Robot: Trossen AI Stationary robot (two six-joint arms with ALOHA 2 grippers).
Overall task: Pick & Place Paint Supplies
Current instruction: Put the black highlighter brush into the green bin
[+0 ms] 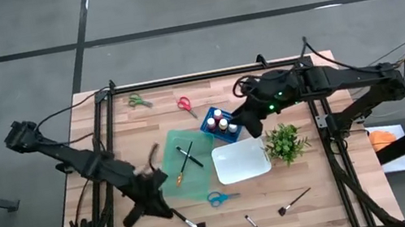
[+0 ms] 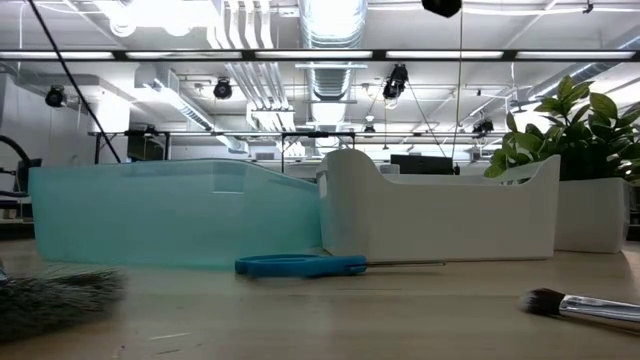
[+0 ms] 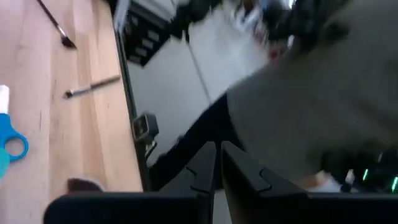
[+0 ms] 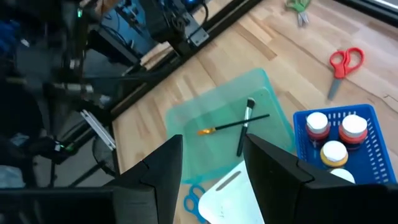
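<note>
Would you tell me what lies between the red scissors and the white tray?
The blue basket of paint bottles sits between the red scissors and the white tray, as the high view shows.

Five brushes (image 1: 187,156), three scissors (image 1: 222,197), four paint bottles (image 1: 219,122), three bins (image 1: 241,161), one plant (image 1: 285,142)

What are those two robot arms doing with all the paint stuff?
They're sorting paint supplies into bins. Two brushes already lie crossed in the teal tray, and paint bottles sit in the blue basket. The left gripper is near the table's front edge, holding nothing. The right gripper hovers open over the trays. Scissors and more brushes lie loose on the table.
</note>
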